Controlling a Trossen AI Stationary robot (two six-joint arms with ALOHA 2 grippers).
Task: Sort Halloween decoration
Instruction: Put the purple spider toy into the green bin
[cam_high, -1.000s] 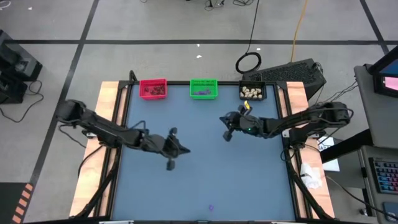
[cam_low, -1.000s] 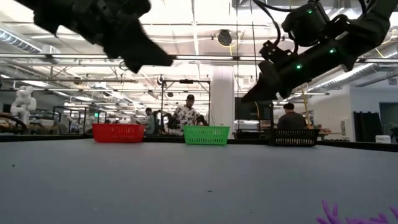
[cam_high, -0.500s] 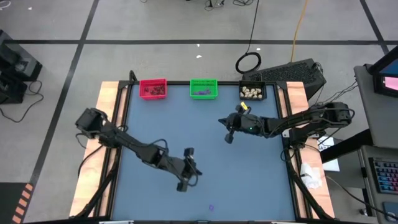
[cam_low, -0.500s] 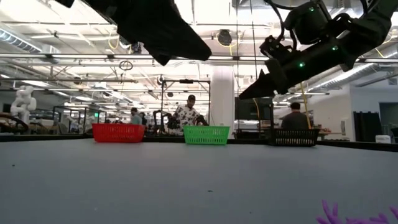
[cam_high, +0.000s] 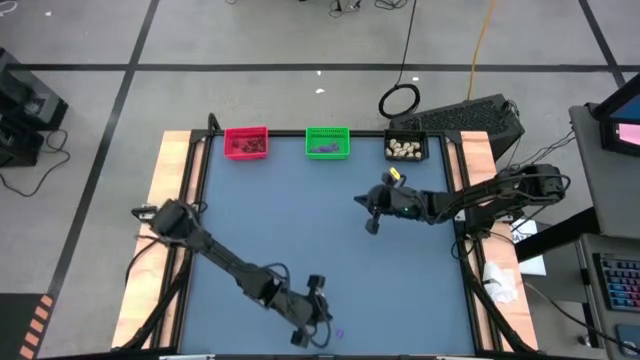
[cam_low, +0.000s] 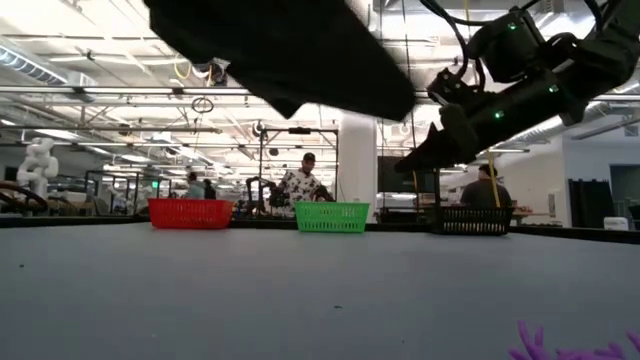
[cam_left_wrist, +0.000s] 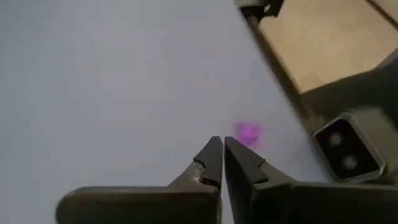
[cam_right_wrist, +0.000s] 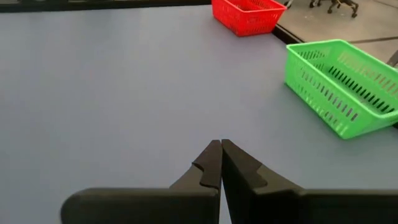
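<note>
One flat purple bit of Halloween decoration (cam_high: 339, 335) lies on the blue table near its near edge; it also shows in the left wrist view (cam_left_wrist: 249, 132) and the low view (cam_low: 530, 342). My left gripper (cam_high: 322, 325) hangs shut a little above the table, just short of that purple bit, with its fingertips (cam_left_wrist: 222, 146) beside it and nothing between them. My right gripper (cam_high: 360, 201) hovers shut and empty over the table's right middle (cam_right_wrist: 221, 146), high above the surface (cam_low: 402, 167).
Three bins stand along the far edge: a red bin (cam_high: 246, 142) with dark bits, a green bin (cam_high: 327, 141) with purple bits, and a black bin (cam_high: 406, 149) with cream-white lumps. A wooden border (cam_left_wrist: 323, 43) runs along the table's left and right sides. People stand in the room behind.
My left gripper has swept from the table's middle toward the near edge and somewhat to the right, sinking toward the purple bit, its fingers staying shut.
</note>
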